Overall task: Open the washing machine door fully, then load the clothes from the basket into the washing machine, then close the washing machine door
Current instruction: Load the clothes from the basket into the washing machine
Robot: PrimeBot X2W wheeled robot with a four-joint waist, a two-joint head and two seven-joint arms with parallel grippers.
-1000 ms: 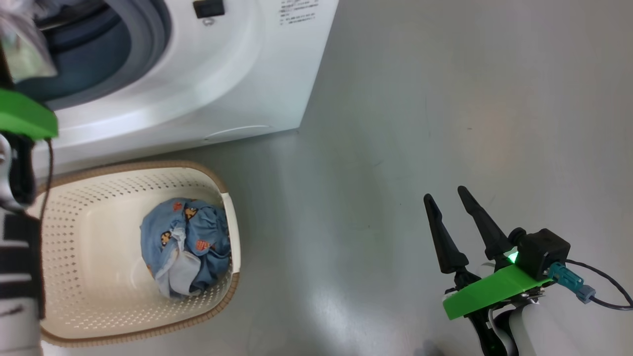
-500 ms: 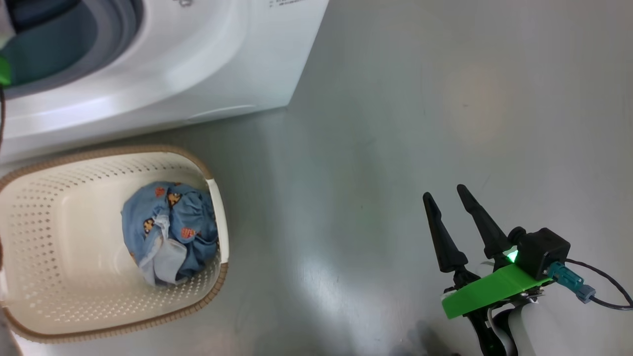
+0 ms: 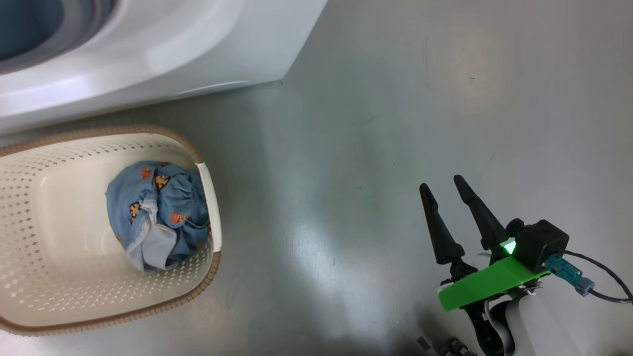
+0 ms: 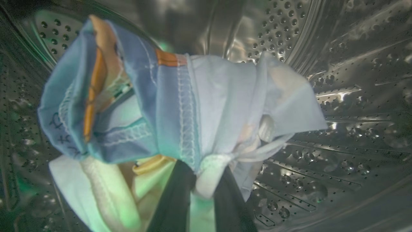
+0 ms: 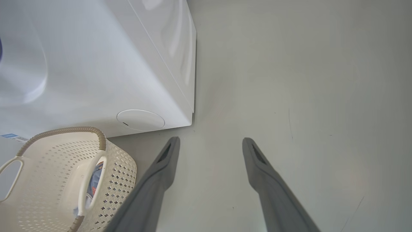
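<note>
Deep inside the steel drum (image 4: 338,96) of the washing machine (image 3: 163,44), with the left gripper (image 4: 202,175) clenched on a bunched garment (image 4: 180,106) of pale blue-white and blue cloth. Dark fingers (image 4: 173,199) pinching its lower folds at 6 o'clock of the left wrist view. In the head view, at 8 o'clock, in the cream basket (image 3: 59,291) on the grey floor (image 3: 395,99): the remaining clothes (image 3: 158,212), a blue heap with orange figures, pressed against the basket's 3 o'clock wall. At 4 o'clock, well apart from the basket, the right gripper (image 3: 440,182), released, fingers spread, grasping nothing. At 11 o'clock, the machine's white front just beside the braided rim.
</note>
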